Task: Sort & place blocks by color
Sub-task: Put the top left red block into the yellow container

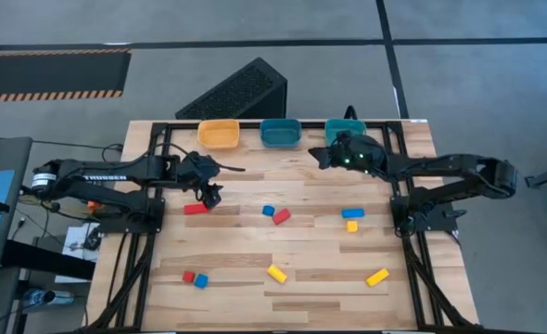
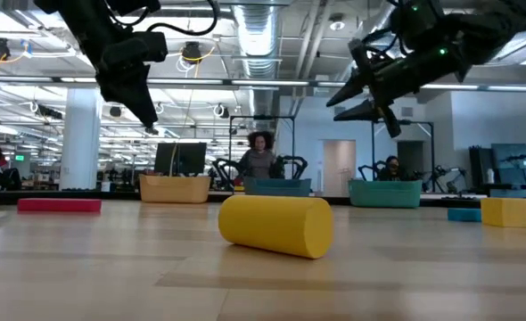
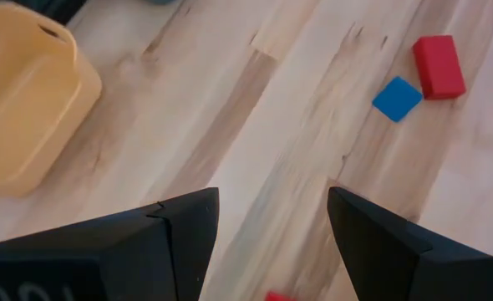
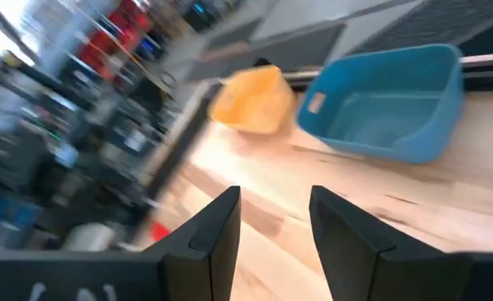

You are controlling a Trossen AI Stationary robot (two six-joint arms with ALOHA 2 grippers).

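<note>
left gripper [image 1: 210, 193]: open, empty, hovering over red bar block [image 1: 196, 209] | block: just on the near-edge side of gripper, well in front of orange bin [image 1: 219, 134], long axis across table | right gripper [image 1: 322, 156]: open, empty, by teal bin [image 1: 345, 131], farther off

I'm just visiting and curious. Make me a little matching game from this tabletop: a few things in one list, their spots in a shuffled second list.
Things:
1. orange bin
2. red bar
3. yellow bar
4. red and blue pair

Places:
A. near front edge, right side
B. back edge, leftmost of the bins
C. near front edge, left side
D. just below the left gripper

Pairs: 1-B, 2-D, 3-A, 4-C
</note>
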